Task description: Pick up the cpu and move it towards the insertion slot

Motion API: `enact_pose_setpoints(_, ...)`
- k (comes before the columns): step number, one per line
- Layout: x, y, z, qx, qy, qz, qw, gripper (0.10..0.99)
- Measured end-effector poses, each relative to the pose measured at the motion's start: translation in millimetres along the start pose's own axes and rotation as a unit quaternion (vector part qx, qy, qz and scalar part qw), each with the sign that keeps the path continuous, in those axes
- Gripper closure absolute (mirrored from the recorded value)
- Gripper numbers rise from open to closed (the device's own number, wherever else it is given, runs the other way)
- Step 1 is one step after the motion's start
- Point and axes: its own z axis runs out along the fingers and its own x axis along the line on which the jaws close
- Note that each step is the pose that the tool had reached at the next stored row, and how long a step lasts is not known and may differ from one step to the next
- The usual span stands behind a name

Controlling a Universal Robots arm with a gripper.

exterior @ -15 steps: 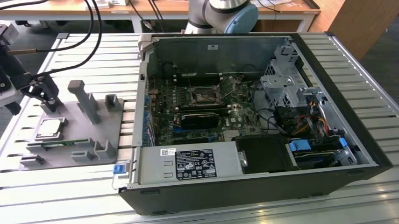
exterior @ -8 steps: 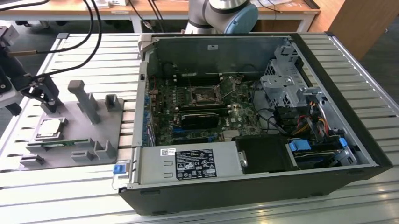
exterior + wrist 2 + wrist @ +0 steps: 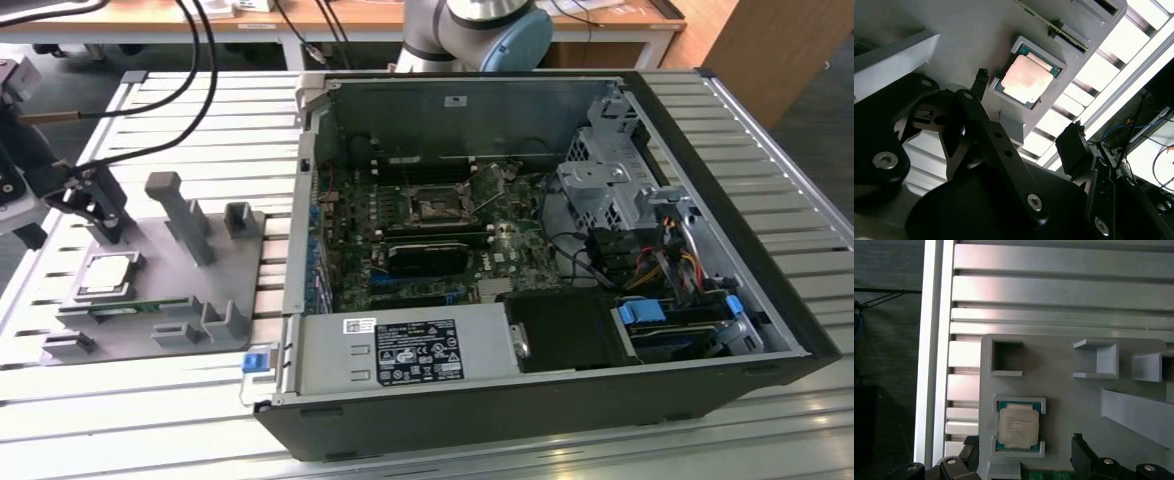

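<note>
- Got the gripper (image 3: pixel 1024 442) hanging close over the grey tray (image 3: pixel 1064 400) at the exterior view's left, fingers spread wide, pinching nothing.
- Can see the cpu (image 3: pixel 1018 426) in the first wrist view, lying flat in its square recess of that tray, silvery top up.
- Lines up between the two dark fingertips in both wrist views, touching neither as far as can be told.
- Found the insertion slot (image 3: pixel 438 208) in the exterior view, on the green board (image 3: pixel 350 215) inside the open computer case (image 3: pixel 467 100), well apart from the cpu.
- Also spotted a slatted metal table (image 3: pixel 160 400) under tray and case, set just beside each other.
</note>
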Motion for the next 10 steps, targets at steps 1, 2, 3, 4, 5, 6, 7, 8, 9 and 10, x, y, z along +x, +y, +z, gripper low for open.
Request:
enact_pose_setpoints(1,0.2,0.0,0.4,0.0,0.0,0.0,1.0,0.267)
enact_pose_setpoints(2,0.3,0.0,0.7,0.0,0.0,0.0,1.0,0.267)
enact_pose_setpoints(3,0.5,0.0,1.1,0.0,0.0,0.0,1.0,0.267)
enact_pose_setpoints(4,0.7,0.0,1.5,0.0,0.0,0.0,1.0,0.267)
enact_pose_setpoints(5,0.8,0.0,1.9,0.0,0.0,0.0,1.0,0.267)
enact_pose_setpoints(6,0.9,-0.1,2.3,0.0,0.0,0.0,1.0,0.267)
enact_pose_setpoints(7,1.0,-0.1,2.7,0.0,0.0,0.0,1.0,0.267)
enact_pose_setpoints(8,1.2,-0.1,3.1,0.0,0.0,0.0,1.0,0.267)
enact_pose_setpoints(9,1.3,-0.1,3.5,0.0,0.0,0.0,1.0,0.267)
enact_pose_setpoints(10,1.4,-0.1,3.8,0.0,0.0,0.0,1.0,0.267)
